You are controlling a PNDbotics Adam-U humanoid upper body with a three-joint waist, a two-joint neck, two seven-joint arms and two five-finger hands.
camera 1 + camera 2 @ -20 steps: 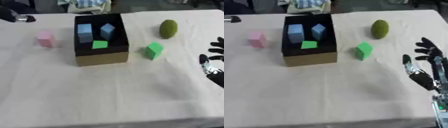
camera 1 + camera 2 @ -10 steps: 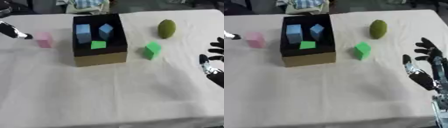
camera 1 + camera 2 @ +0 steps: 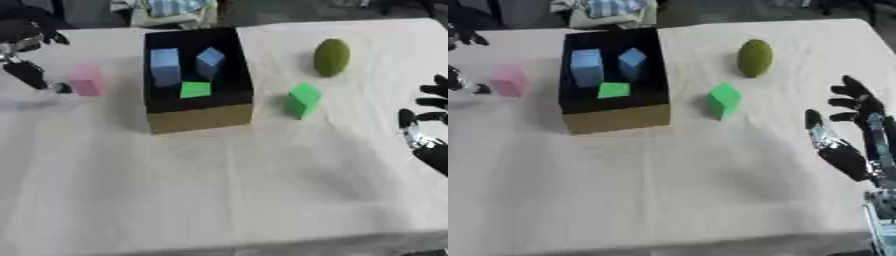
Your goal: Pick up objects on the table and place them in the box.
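The lower half of the cream cloth-covered desk (image 3: 219,200) lies bare. At the right edge the right hand (image 3: 852,135) rests with fingers spread, holding nothing; the right eye view shows it whole. Mid-frame sit a bright green cube (image 3: 303,99) and the black-lined cardboard box (image 3: 198,117), holding two blue blocks (image 3: 164,66) and a green one. At far left the left hand (image 3: 31,75), fingers spread, hangs just beside the pale pink block (image 3: 86,80). The olive-green oval fruit (image 3: 332,57) lies upper right.

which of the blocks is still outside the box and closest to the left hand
The pink block, lying on the cloth left of the box, right beside the left hand. The other loose one, the green block, sits on the box's far side.
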